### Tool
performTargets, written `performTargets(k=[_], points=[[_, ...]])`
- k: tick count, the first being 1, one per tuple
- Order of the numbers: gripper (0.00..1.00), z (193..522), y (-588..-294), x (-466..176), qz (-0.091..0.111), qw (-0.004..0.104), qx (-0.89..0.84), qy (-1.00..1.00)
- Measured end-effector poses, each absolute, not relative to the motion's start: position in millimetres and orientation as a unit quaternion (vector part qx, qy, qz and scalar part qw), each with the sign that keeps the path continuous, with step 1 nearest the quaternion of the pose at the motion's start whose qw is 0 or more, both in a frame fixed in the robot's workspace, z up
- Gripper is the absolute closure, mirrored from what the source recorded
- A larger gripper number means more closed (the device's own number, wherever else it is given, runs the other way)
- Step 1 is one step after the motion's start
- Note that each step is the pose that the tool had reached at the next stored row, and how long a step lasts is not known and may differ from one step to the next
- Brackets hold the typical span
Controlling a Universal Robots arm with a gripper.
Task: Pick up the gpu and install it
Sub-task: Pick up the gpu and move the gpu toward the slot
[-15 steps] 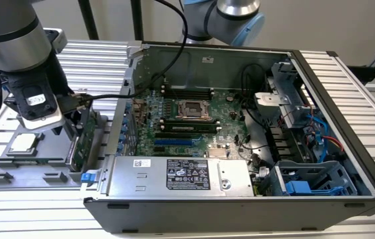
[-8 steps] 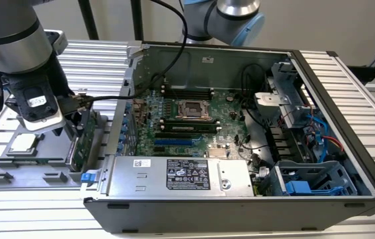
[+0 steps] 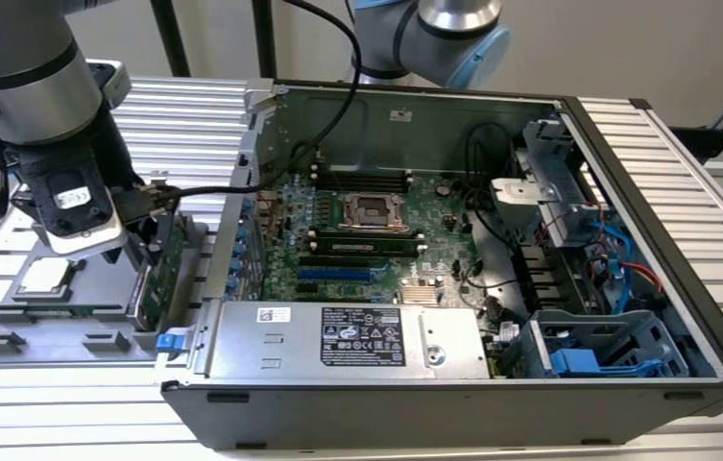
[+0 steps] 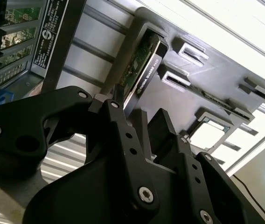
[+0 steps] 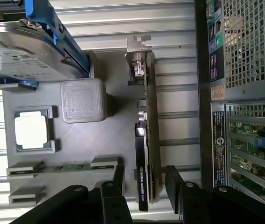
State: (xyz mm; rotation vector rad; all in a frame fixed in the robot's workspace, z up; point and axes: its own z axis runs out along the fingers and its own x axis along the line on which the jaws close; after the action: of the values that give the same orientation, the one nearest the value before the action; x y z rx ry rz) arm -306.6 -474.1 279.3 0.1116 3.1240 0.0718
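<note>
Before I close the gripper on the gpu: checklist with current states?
1. gpu stands on edge in the tray: ok.
2. gripper straddles the gpu, one finger each side: ok.
3. gripper shut on the gpu: not ok, gaps show on both sides.
4. hard drive and CPU chip apart from the gripper: ok.
5. computer case open: ok.
</note>
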Motion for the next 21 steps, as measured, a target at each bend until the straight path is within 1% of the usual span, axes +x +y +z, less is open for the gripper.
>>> performTargets(k=[21], points=[[0.0, 271.6, -474.1, -306.6, 0.023, 0.007, 0.036, 0.999]])
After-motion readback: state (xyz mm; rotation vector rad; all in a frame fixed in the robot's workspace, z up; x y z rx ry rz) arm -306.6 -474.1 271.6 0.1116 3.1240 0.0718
